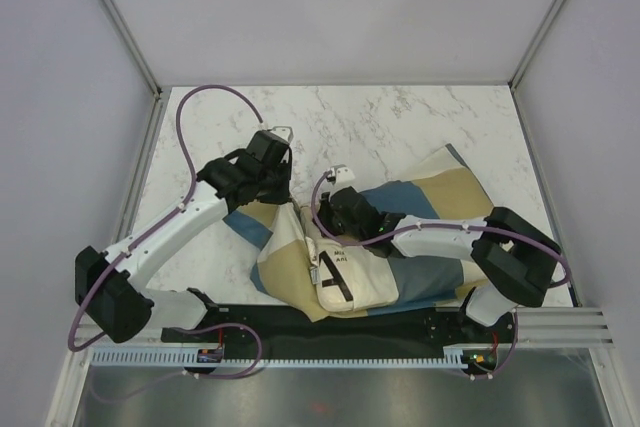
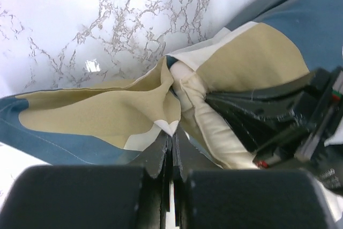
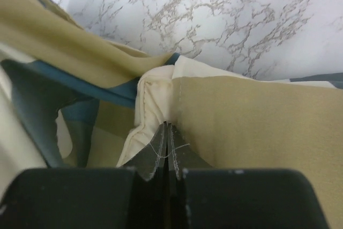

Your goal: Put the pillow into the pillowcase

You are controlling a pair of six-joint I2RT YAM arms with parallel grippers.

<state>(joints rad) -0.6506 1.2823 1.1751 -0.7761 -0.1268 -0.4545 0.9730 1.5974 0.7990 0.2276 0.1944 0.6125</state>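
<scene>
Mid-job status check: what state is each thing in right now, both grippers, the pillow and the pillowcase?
left gripper: shut on the pillowcase, pinching a bunched fold.
right gripper: shut on the pillowcase at a cream-and-tan seam.
pillow: partly covered by the pillowcase, printed end exposed at the near edge.
pillowcase: crumpled on the table, gathered between the grippers.

White marbled tabletop (image 1: 400, 117), pale grey walls (image 1: 350, 7)
</scene>
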